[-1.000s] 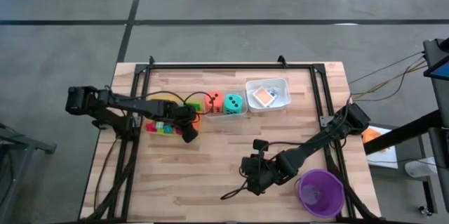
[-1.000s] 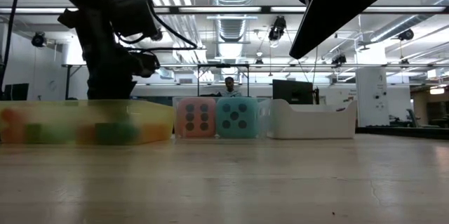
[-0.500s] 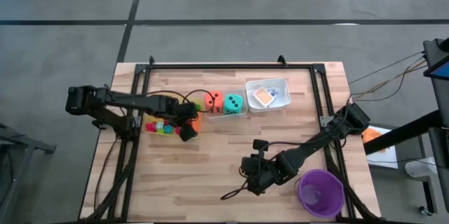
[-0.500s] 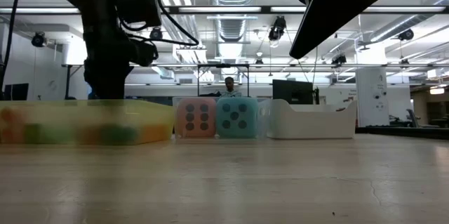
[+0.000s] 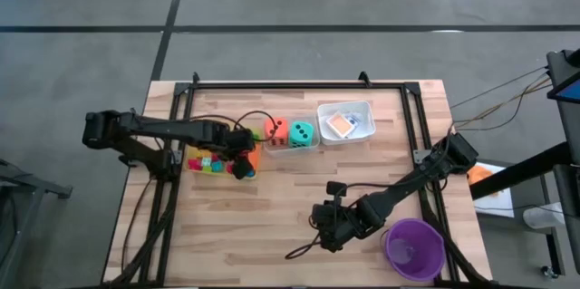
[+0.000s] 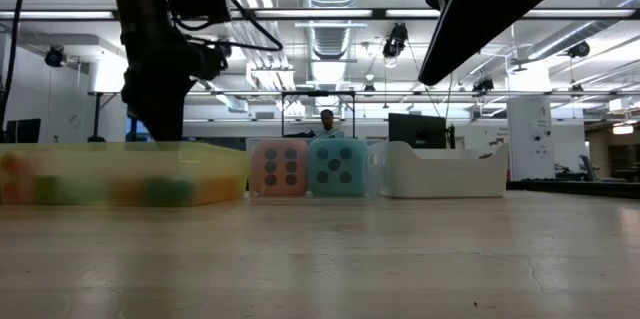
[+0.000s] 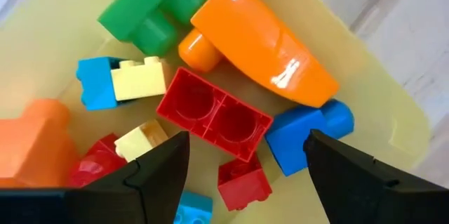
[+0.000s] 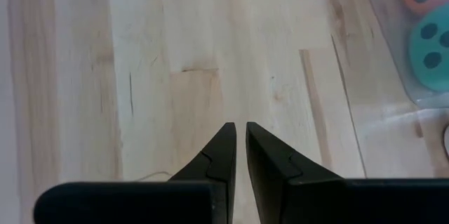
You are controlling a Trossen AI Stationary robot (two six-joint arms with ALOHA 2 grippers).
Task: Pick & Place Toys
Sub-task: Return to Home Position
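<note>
The toys are sorted into trays at the back of the table. Several plastic blocks lie in the yellow tray (image 5: 210,150), among them a red block (image 7: 214,115), an orange one (image 7: 263,41), a green one (image 7: 151,10) and a blue one (image 7: 309,133). My left gripper (image 7: 245,143) hangs open above these blocks, pointing down, and touches none of them; in the high view it is over the tray's right end (image 5: 241,166). An orange die (image 5: 277,130) and a teal die (image 5: 302,132) sit in a clear tray. My right gripper (image 8: 238,127) is shut above bare wood at the near middle (image 5: 324,233).
A white tray (image 5: 362,108) with flat cards (image 5: 341,124) stands at the back right. A purple cup (image 5: 414,248) stands at the near right corner, close to my right arm. A black frame (image 5: 299,85) runs along the table's far edge and sides. A person shows far behind the table (image 6: 326,122).
My left gripper has risen straight up out of the yellow tray and now hangs above the blocks. My right arm has kept still.
</note>
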